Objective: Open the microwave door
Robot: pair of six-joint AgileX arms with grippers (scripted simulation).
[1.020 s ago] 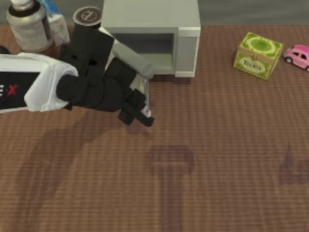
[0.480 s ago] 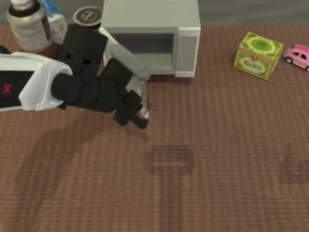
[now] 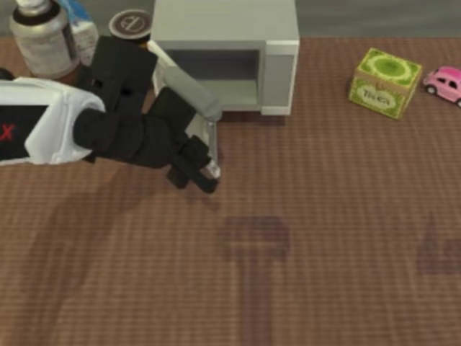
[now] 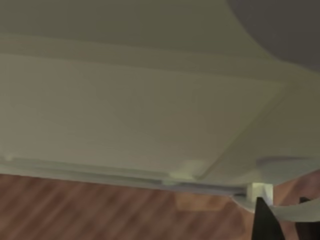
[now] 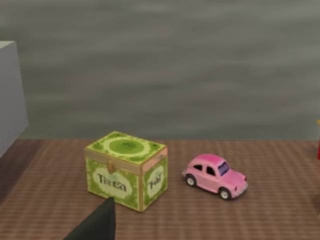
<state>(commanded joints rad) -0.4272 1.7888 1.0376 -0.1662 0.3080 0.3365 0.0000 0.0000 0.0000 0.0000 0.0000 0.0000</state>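
Grey-white microwave at table back, microwave door swung open leftward. Left hand closed around handle bar. Left wrist view: rigid, light, hinged panel; handle best hold. Right wrist view: right hand's finger tip at bottom edge, tea box and pink toy car near.

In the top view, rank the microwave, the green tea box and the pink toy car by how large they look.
Largest to smallest in the top view:
1. microwave
2. green tea box
3. pink toy car, partly cut off at the picture's right edge, yet clearly smallest.
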